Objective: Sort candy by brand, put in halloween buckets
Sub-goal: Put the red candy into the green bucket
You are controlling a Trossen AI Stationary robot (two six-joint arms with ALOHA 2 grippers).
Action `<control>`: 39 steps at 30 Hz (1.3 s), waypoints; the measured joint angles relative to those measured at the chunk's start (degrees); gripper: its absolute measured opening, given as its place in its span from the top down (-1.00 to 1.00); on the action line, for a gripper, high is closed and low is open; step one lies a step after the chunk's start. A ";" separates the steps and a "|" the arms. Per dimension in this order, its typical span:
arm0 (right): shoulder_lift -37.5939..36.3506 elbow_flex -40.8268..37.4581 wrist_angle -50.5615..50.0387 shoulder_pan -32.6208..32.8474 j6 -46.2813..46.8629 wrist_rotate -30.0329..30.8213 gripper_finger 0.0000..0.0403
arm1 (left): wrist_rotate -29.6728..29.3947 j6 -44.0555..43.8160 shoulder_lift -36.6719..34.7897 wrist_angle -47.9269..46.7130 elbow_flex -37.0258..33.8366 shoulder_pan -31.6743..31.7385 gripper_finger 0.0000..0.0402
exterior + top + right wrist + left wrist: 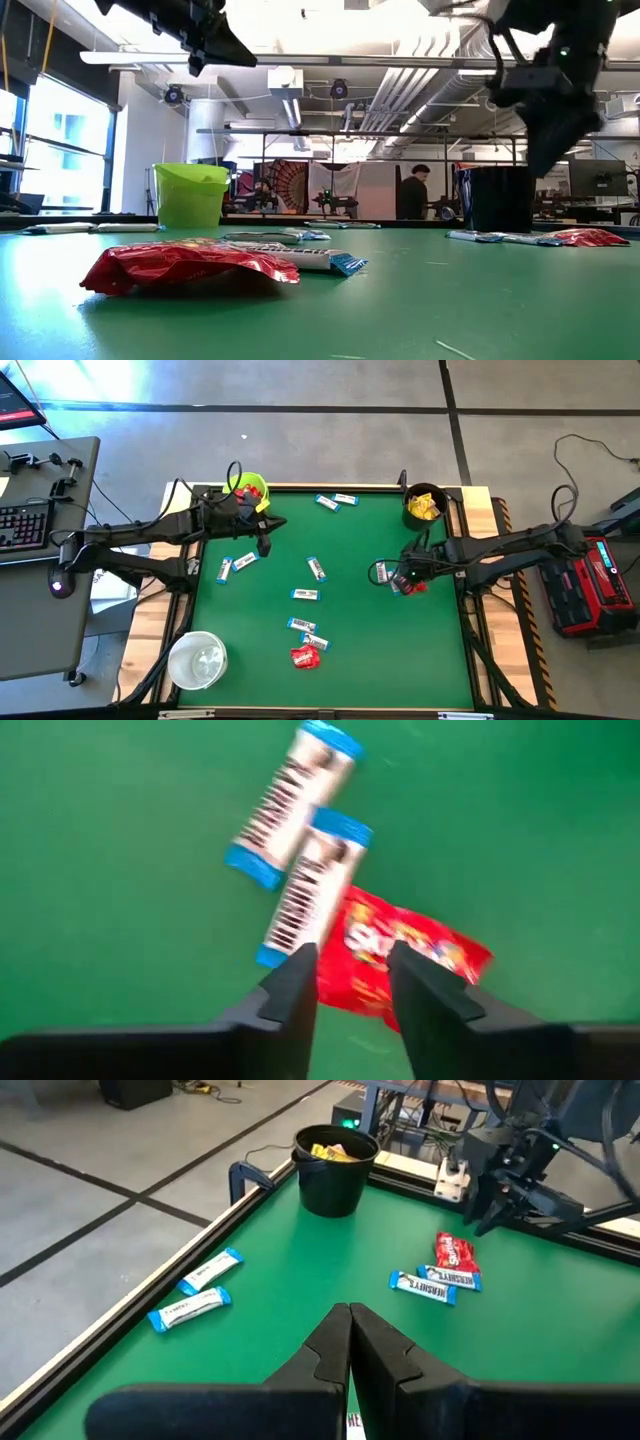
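Crinkly and shiny, a red packet point(190, 268) lies closest in the low view, with a slim white-and-blue bar point(318, 260) touching it just behind. From above, this red packet sits near the front middle of the green table point(350, 650), which looks soft and flat like felt, with a light wooden edge.

More white-and-blue bars lie around the middle: two point(236, 565) toward the left, one point(316, 568) in the center, one point(305, 594) just in front of it, and two point(336, 501) at the far edge. "HERSHEY'S" can be read on the bars point(435, 1285) beside the other red packet point(457, 1252).

That second red packet point(400, 960) lies on the right side, touching one bar point(300, 850). The right gripper point(352, 982) hangs right over it with its dark fingers a little apart. They hold nothing.

The round black bucket point(424, 506) stands at the far right corner with yellow packets point(424, 508) inside. The lime green bucket point(248, 490) stands at the far left, smooth plastic, with something red and yellow in it. The clear white bucket point(197, 659) stands at the near left corner.

The left gripper point(350, 1325) hovers near the green bucket, fingers pressed together, holding nothing.
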 joint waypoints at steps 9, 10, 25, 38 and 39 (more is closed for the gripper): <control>0.03 -3.31 -1.00 -2.76 11.05 -8.01 0.17 | -0.39 -0.61 3.10 1.33 0.00 -0.09 1.00; 0.03 -3.19 -1.16 -2.88 11.78 -8.12 0.16 | -0.40 -0.60 3.42 1.37 0.00 -0.09 1.00; 0.03 -5.34 -1.06 -7.45 13.77 -11.00 0.16 | -0.48 -2.76 4.31 1.53 0.00 -1.11 1.00; -0.43 -9.54 1.58 -8.69 15.45 -12.92 0.16 | -0.88 -2.79 4.31 1.50 0.02 -1.86 1.00; -0.43 -9.85 1.64 -8.69 15.93 -12.80 0.16 | -0.86 -3.16 4.31 1.46 0.02 -1.86 1.00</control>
